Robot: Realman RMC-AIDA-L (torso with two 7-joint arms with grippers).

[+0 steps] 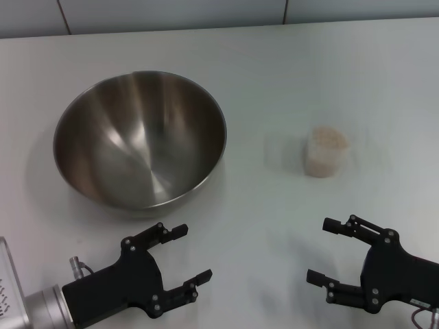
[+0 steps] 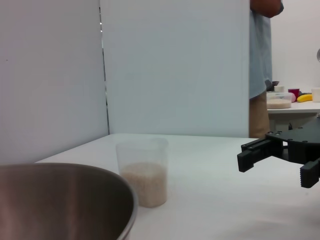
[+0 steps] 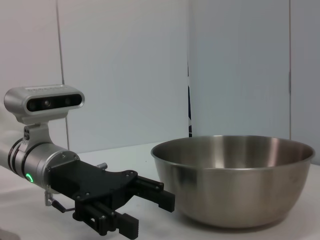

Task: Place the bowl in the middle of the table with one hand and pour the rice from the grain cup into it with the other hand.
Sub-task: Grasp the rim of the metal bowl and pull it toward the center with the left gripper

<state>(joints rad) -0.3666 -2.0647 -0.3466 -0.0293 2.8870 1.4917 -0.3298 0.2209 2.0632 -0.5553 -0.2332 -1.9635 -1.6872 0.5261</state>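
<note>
The steel bowl (image 1: 140, 137) stands upright and empty on the left half of the white table (image 1: 288, 82). It also shows in the left wrist view (image 2: 60, 200) and in the right wrist view (image 3: 232, 177). The grain cup (image 1: 325, 151) stands upright to the right of the middle, holding rice (image 1: 327, 138); it shows in the left wrist view (image 2: 143, 171) too. My left gripper (image 1: 191, 254) is open and empty near the front edge, just in front of the bowl. My right gripper (image 1: 325, 250) is open and empty, in front of the cup.
A person (image 2: 260, 65) stands beyond the table's right side, next to another table with containers (image 2: 292, 97). A white wall panel (image 1: 206, 14) runs behind the table.
</note>
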